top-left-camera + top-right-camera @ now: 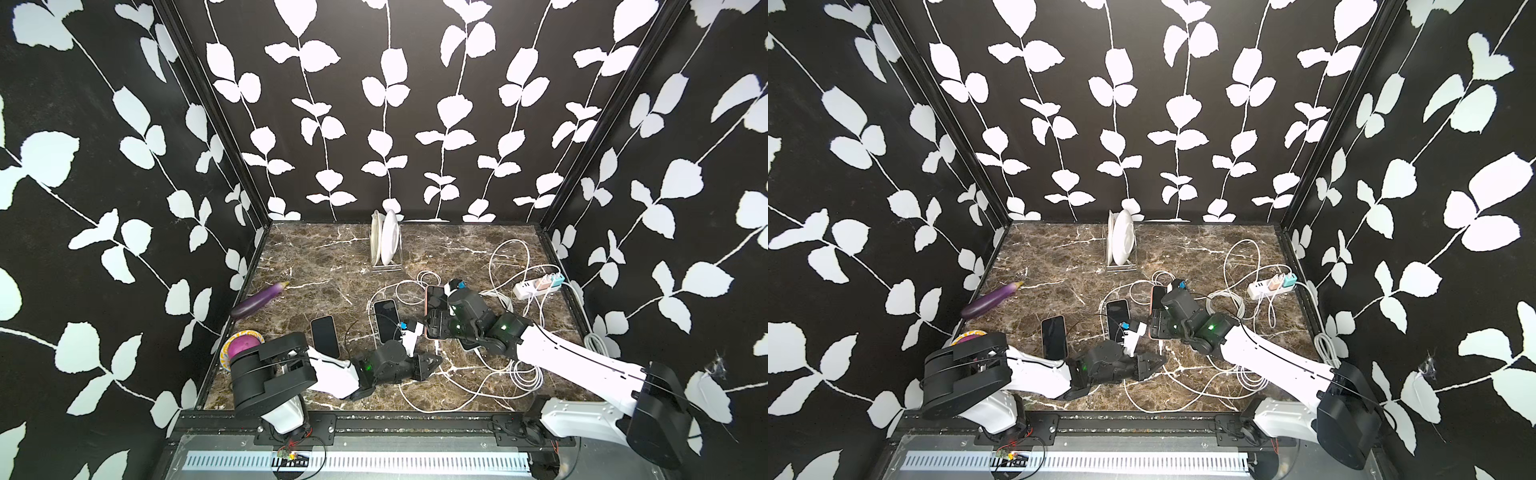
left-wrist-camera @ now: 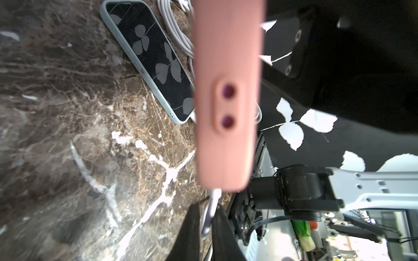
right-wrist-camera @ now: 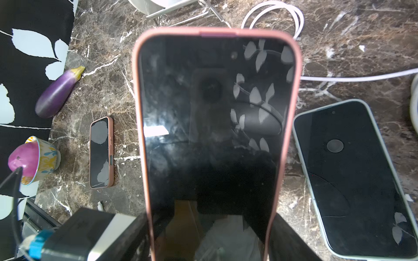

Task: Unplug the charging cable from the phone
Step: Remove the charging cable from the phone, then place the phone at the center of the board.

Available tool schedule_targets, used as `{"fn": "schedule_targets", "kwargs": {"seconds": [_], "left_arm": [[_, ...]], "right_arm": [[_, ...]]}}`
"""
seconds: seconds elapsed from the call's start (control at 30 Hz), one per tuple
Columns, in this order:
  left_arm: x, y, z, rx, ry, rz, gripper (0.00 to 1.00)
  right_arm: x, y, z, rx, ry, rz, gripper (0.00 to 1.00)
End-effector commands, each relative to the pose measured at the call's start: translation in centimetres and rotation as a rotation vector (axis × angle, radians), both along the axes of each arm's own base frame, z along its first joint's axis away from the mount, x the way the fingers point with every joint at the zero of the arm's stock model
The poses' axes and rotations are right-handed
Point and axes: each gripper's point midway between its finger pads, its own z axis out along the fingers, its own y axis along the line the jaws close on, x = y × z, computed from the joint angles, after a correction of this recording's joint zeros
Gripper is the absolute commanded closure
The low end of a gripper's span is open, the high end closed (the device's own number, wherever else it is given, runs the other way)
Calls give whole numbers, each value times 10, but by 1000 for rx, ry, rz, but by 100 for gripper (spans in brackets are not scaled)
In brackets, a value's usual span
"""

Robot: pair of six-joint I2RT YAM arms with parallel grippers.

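Pink-cased phone (image 3: 214, 126) held clear of desk (image 3: 108, 74), sides grasped by right pincer (image 3: 212, 237). Cable plug (image 2: 212, 198) at phone's lower end, clenched in left pincer (image 2: 207, 230). Plug rigid, small, probably slick: grip body, pull straight.

No legible text, labels or numbers visible.
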Motion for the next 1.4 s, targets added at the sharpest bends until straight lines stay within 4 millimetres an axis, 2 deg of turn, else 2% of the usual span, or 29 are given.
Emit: {"fn": "schedule_targets", "kwargs": {"seconds": [0.0,0.1,0.27,0.4,0.73,0.9,1.0,1.07,1.17,1.27,1.37], "left_arm": [[2,-1,10,12,-38,-1,94],[4,5,4,91,-45,11,100],[4,12,-1,134,-54,17,100],[4,14,-7,155,-49,18,100],[4,16,-9,166,-55,20,100],[5,23,-11,184,-53,39,100],[4,31,-8,210,-68,38,74],[4,38,-1,220,-97,43,63],[8,55,11,261,-151,70,54],[19,78,32,335,-221,142,46],[33,111,46,477,-251,247,38]], "right_arm": [[7,9,17,65,-53,-7,100],[10,10,18,60,-56,-7,100],[15,12,18,34,-62,-4,100],[28,15,22,1,-76,-12,100],[57,22,37,22,-90,-41,100],[56,17,27,-22,-57,-38,100],[46,5,12,-100,-14,-25,100],[39,-5,1,-164,13,-9,100],[32,-18,-12,-252,39,21,100],[28,-26,-25,-339,76,52,100],[26,-24,-42,-380,121,98,100]]}}
